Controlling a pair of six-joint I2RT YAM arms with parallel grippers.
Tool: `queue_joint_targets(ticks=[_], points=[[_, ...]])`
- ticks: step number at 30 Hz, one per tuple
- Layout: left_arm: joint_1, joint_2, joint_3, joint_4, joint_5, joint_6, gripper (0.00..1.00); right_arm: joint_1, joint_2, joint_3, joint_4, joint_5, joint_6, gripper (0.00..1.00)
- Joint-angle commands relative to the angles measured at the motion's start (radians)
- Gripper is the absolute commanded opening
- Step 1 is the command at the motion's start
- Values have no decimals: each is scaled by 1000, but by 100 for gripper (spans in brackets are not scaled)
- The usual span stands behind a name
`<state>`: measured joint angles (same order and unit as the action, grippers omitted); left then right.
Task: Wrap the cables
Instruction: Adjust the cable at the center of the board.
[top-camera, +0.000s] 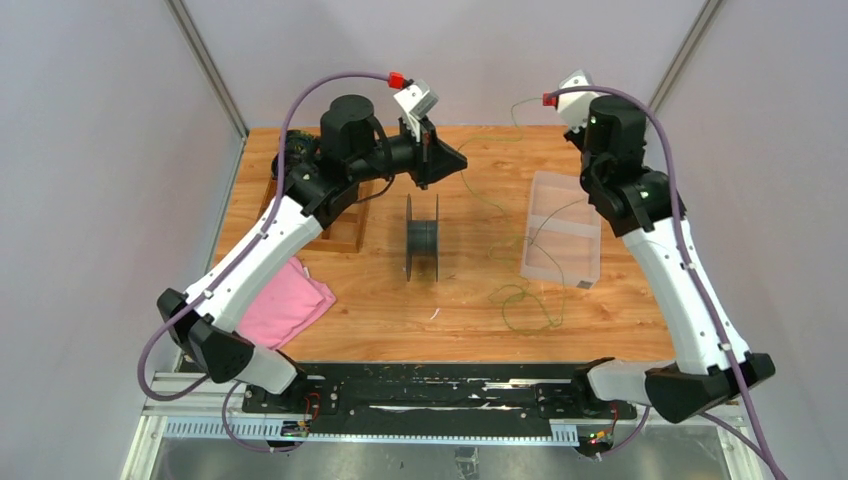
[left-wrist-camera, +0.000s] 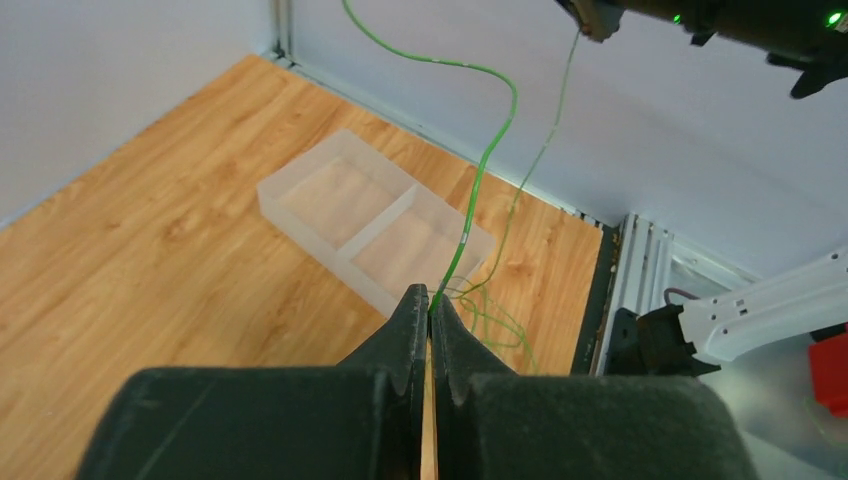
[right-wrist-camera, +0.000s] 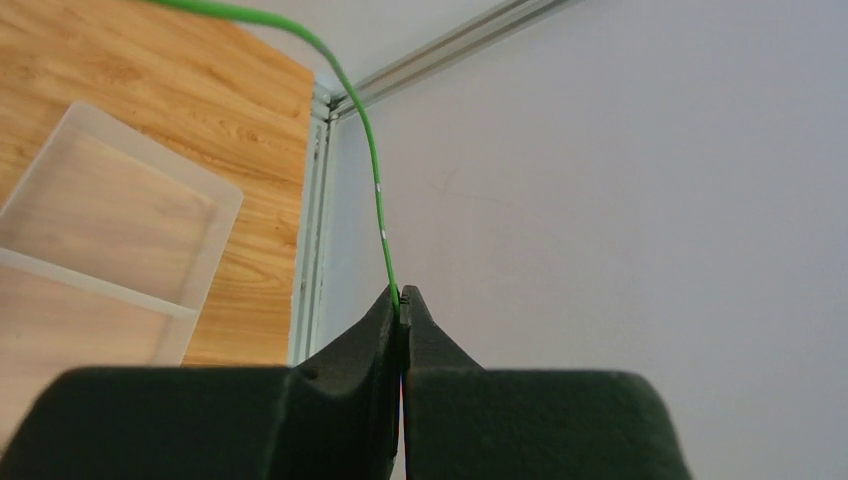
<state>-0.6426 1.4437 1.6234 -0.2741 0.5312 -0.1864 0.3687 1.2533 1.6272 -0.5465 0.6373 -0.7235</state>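
- L gripper (left-wrist-camera: 430, 300): jaws together, pinched on the green cable (left-wrist-camera: 490, 160). The cable exits right at the tips and rises away from them.
- R gripper (right-wrist-camera: 402, 298): jaws together too, clamped on the same cable. It is held high near the far R corner, close to the back wall.
- Cable position: one span hangs in the air btw the two grippers, slack and curved, not taut. A second strand drops from the R gripper twd the table. The rest lies in loose loops on the table (top-camera: 380, 320), near the front edge of the clear tray (top-camera: 575, 265), w/ one strand crossing the tray.
- Spool (top-camera: 422, 238): stands on edge mid-table, just in front of the L gripper. Core looks dark, no green turns visible from the top view; can't tell for sure.
- Step in hand (judgement): early. Cable is picked up and shared btw both arms; winding not yet begun.
- Next move (judgement): bring the L-held section down to the spool core and lay the first turn. R arm should feed slack and keep light tension.
- Watch: the cable is v. thin and could slip from the tips. The table loops could snag on the tray edge or tangle as they feed.
- Pink cloth (top-camera: 285, 300) and wooden box (top-camera: 345, 228) sit at L, apart from the cable.
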Motion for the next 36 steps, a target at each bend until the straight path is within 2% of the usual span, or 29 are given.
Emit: queue_joint_targets(ticks=[1,7,13,15,20,22,23,25,31,36], points=[[-9,93,53,44,37,-54,0,-30,51,-26,7,-51,36,1],[-14,250,203,-98,-76,0,0,-77,141,-68,-46,-158,107,1],[-14,360,243,-133,-152,27,0,-110,193,-102,-144,-339,181,3],[-14,393,256,-138,-172,37,0,-111,198,-84,-206,-423,209,8],[-14,462,280,-140,-180,48,0,-109,165,-21,-355,-635,258,29],[-14,483,284,-135,-188,55,0,-109,128,-16,-388,-679,269,46],[-14,495,287,-134,-192,61,0,-107,108,-19,-397,-696,272,50],[-14,522,307,-139,-206,73,0,-105,58,-41,-413,-741,274,54],[-14,642,424,-176,-220,108,0,-90,-98,-275,-412,-967,244,55],[-12,724,512,-209,-237,145,2,-81,-175,-503,-322,-1123,211,55]])
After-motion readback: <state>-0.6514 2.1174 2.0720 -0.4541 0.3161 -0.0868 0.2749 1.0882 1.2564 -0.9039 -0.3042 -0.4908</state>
